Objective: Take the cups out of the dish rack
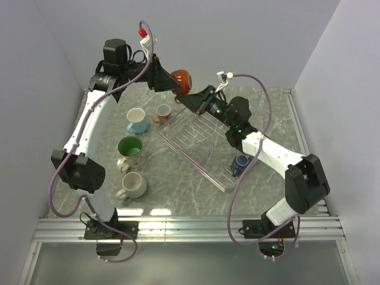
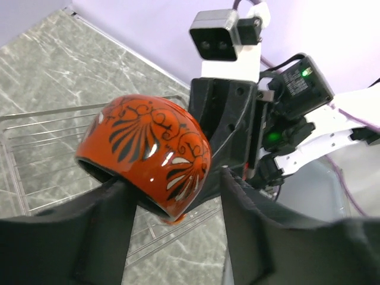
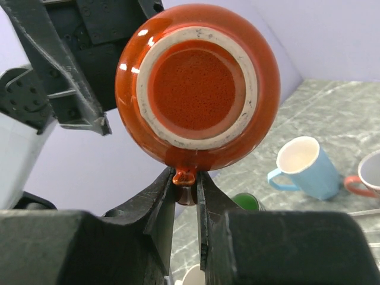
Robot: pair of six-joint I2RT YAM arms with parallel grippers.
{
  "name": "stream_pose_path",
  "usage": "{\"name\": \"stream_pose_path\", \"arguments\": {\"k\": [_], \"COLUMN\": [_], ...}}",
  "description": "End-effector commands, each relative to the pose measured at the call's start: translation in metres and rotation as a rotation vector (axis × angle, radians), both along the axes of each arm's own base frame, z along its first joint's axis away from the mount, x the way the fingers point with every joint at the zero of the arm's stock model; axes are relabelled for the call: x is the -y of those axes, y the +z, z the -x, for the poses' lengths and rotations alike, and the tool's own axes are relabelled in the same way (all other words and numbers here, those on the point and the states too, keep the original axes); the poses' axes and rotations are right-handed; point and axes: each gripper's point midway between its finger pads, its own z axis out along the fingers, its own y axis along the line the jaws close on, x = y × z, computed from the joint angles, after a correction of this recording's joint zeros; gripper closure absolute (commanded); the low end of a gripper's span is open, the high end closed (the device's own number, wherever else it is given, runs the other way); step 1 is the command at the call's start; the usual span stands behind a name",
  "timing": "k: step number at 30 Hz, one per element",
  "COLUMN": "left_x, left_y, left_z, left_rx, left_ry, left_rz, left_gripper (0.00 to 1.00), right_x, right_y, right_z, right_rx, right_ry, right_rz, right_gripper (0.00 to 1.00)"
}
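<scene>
The orange-red mug point(image 1: 182, 80) hangs in the air above the far end of the wire dish rack point(image 1: 196, 139). My right gripper point(image 1: 189, 98) is shut on its handle point(image 3: 185, 177), and the mug's base point(image 3: 199, 83) faces the right wrist camera. My left gripper point(image 1: 169, 83) is open with its jaws either side of the mug point(image 2: 145, 151), whose rim lies against the left finger point(image 2: 89, 237). A dark blue mug point(image 1: 240, 163) sits at the rack's right end. The olive-grey mug is out of view.
Left of the rack on the table stand a light blue mug point(image 1: 138, 120), a small pinkish-orange mug point(image 1: 163, 113), a cream floral mug with green inside point(image 1: 129, 148) and a white mug point(image 1: 133, 185). Walls close in the table at the back and sides.
</scene>
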Motion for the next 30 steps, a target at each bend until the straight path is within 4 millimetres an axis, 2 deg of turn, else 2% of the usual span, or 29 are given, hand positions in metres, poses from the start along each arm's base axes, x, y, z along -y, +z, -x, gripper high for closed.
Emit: {"name": "stream_pose_path", "arguments": {"k": [1,3,4,6,8,9,10,11,12,13,14,15,16,18,21,24,27,30], "left_x": [0.006,0.007,0.008,0.007,0.005,0.004,0.003,0.000,-0.008,-0.013,-0.023,-0.035,-0.042,-0.056,-0.070,-0.088,-0.115,-0.150], "left_y": [0.020,0.024,0.027,0.027,0.022,0.021,0.020,0.011,0.009,0.005,-0.008,-0.011,-0.015,-0.029,-0.043,-0.054,-0.065,-0.081], "left_z": [0.009,0.011,0.011,0.007,-0.001,-0.007,-0.012,-0.020,-0.040,-0.051,-0.064,-0.081,-0.090,-0.103,-0.112,-0.116,-0.119,-0.113], "left_rx": [0.040,0.033,0.039,0.038,0.044,0.052,0.053,0.054,0.072,0.087,0.095,0.117,0.130,0.159,0.178,0.215,0.236,0.223], "left_ry": [-0.054,-0.068,-0.069,-0.048,0.003,0.037,0.072,0.112,0.230,0.287,0.358,0.465,0.513,0.587,0.647,0.678,0.734,0.770], "left_rz": [0.051,0.063,0.068,0.065,0.044,0.035,0.024,-0.006,-0.043,-0.074,-0.135,-0.182,-0.216,-0.294,-0.378,-0.488,-0.606,-0.741], "left_gripper": [0.44,0.63,0.80,1.00,1.00,1.00,1.00,1.00,1.00,1.00,1.00,1.00,1.00,1.00,1.00,1.00,1.00,1.00], "right_x": [-0.007,-0.010,-0.012,-0.016,-0.020,-0.023,-0.025,-0.025,-0.025,-0.025,-0.021,-0.020,-0.017,-0.013,-0.009,-0.007,-0.004,0.001], "right_y": [0.056,0.050,0.047,0.038,0.034,0.019,0.012,0.004,-0.003,-0.019,-0.026,-0.035,-0.049,-0.066,-0.082,-0.087,-0.088,-0.088], "right_z": [0.014,0.010,0.008,0.003,0.000,-0.006,-0.010,-0.016,-0.022,-0.026,-0.035,-0.039,-0.042,-0.048,-0.051,-0.049,-0.045,-0.042], "right_rx": [0.152,0.133,0.124,0.103,0.095,0.051,0.033,0.027,0.007,-0.042,-0.049,-0.066,-0.105,-0.137,-0.164,-0.167,-0.153,-0.138], "right_ry": [0.067,0.075,0.079,0.085,0.093,0.090,0.083,0.060,0.040,0.023,-0.026,-0.047,-0.063,-0.100,-0.124,-0.122,-0.124,-0.136], "right_rz": [-0.106,-0.100,-0.097,-0.087,-0.067,-0.033,-0.011,0.016,0.037,0.080,0.109,0.136,0.173,0.225,0.274,0.303,0.335,0.367], "right_gripper": [1.00,1.00,1.00,1.00,0.99,0.94,0.86,0.64,0.56,0.43,0.39,0.35,0.31,0.28,0.27,0.27,0.27,0.27]}}
